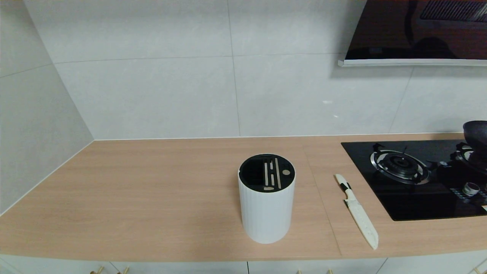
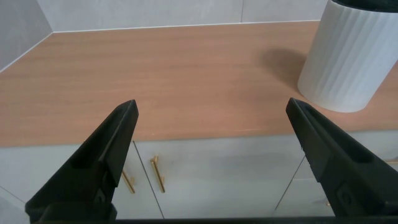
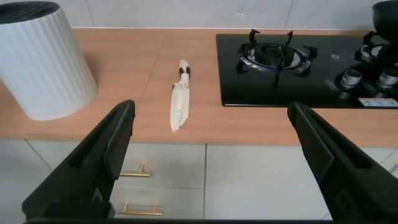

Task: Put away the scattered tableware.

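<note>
A cream-coloured knife point(image 1: 357, 210) point(image 3: 179, 96) with a black band on its handle lies flat on the wooden counter point(image 1: 152, 182), its blade pointing toward the front edge. Left of it stands a white ribbed cylindrical holder point(image 1: 266, 198) point(image 2: 349, 57) point(image 3: 45, 59) with a black slotted top. My left gripper point(image 2: 211, 121) hangs open in front of the counter edge, left of the holder. My right gripper point(image 3: 211, 121) is open too, held off the counter's front edge, with the knife lying farther in between its fingers' line.
A black gas hob point(image 1: 418, 175) point(image 3: 298, 59) with burners and knobs takes up the counter's right side, a dark pot point(image 1: 475, 133) on its far burner. A range hood point(image 1: 414, 34) hangs above. Tiled walls close the back and left. Cabinet doors with gold handles point(image 2: 158, 174) sit below.
</note>
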Robot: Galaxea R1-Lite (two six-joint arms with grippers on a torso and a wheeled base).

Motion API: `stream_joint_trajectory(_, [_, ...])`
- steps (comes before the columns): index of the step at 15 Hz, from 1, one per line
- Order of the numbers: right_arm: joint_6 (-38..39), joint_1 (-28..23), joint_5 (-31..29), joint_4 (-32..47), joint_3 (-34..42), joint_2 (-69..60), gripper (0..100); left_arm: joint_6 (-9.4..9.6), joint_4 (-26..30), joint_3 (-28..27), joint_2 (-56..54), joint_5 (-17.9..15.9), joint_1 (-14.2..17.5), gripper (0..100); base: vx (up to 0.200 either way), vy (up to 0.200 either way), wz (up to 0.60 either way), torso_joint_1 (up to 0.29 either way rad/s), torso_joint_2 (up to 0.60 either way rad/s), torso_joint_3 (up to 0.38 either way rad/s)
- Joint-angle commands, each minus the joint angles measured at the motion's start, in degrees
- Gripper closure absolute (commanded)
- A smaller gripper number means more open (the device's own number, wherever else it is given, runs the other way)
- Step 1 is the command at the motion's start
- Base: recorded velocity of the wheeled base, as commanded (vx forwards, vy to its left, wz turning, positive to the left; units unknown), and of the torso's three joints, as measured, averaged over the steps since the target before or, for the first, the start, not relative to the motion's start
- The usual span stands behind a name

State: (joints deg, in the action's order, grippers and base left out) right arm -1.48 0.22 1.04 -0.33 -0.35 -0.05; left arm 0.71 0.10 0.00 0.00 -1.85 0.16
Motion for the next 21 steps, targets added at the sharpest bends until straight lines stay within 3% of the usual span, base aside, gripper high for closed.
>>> stream_joint_trajectory(1, [0.24,0.22,0.37,0.42,-7.03,0.49,0,0.0,0.08,0.0,0.09,0.01,0.02,0,0.0,0.0,0.0,0.0,0.0,0.0])
stream_joint_trajectory(8, [0.16,1.8,5.82,1.91,-17.31,28.88,0,0.0,-0.01,0.0,0.09,0.01,0.02,0,0.0,0.0,0.0,0.0,0.0,0.0])
stream_joint_trajectory(12, [0.16,10.06,2.66,1.74,-22.94,44.87,0,0.0,-0.01,0.0,0.09,0.1,0.02,0,0.0,0.0,0.0,0.0,0.0,0.0])
stream_joint_trajectory(21, [0.16,10.68,1.51,-16.19,-26.72,75.9,0,0.0,-0.01,0.0,0.09,0.01,0.02,0,0.0,0.0,0.0,0.0,0.0,0.0])
